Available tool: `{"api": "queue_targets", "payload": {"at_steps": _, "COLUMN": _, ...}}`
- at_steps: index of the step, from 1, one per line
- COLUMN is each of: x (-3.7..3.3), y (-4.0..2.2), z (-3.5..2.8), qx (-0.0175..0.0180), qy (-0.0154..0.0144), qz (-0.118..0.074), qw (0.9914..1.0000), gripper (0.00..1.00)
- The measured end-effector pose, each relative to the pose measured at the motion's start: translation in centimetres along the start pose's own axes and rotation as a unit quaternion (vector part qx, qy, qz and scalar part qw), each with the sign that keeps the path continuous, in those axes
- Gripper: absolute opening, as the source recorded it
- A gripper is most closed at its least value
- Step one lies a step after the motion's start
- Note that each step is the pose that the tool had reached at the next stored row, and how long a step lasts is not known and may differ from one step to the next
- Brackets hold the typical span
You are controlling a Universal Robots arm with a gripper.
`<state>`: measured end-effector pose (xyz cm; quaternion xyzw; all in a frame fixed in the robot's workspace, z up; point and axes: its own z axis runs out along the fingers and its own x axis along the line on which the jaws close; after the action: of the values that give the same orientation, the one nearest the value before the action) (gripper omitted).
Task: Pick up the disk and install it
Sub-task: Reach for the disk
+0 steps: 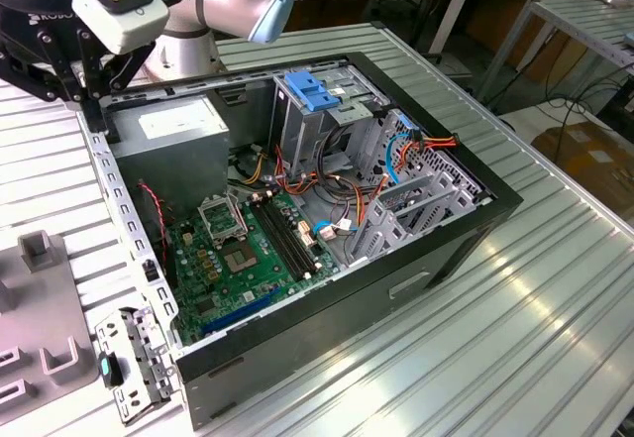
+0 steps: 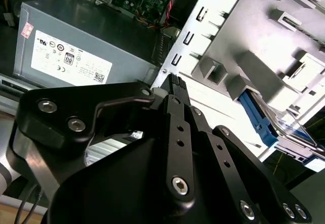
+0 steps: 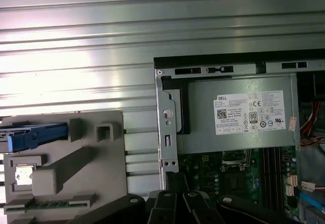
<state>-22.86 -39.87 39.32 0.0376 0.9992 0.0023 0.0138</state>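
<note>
The tool is a black, angular linkage of bolted metal plates. It hangs over the perforated steel rear edge of the open computer case, just beside the power supply. It is clenched shut, and it carries nothing that shows.

The disk lies apart from the tool, seated in a grey fixture of matte moulded plastic with blocky posts and square pockets. In both wrist views its blue plastic carrier shows as a long, straight-edged bar along one side. In the second wrist view a glossy flat face lies next to that bar. The fixture rests on the table, a surface of bright ribbed aluminium slats, just beside the case on the exterior view's left.

The case is a black-rimmed box lying open on its side. The power supply is a plain grey sheet-metal block with a white sticker. Near it lies a green motherboard with a square socket and long dark slots. Orange, red and blue cables loop around a tall bare-metal bay topped by a blue plastic latch.
</note>
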Motion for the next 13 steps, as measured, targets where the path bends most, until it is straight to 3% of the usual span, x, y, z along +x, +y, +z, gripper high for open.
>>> {"api": "queue_targets", "payload": {"at_steps": 13, "x": 1.74, "y": -0.13, "z": -0.05, "qx": 0.0000, "qy": 0.0000, "qz": 0.000, "qw": 1.00000, "gripper": 0.11}}
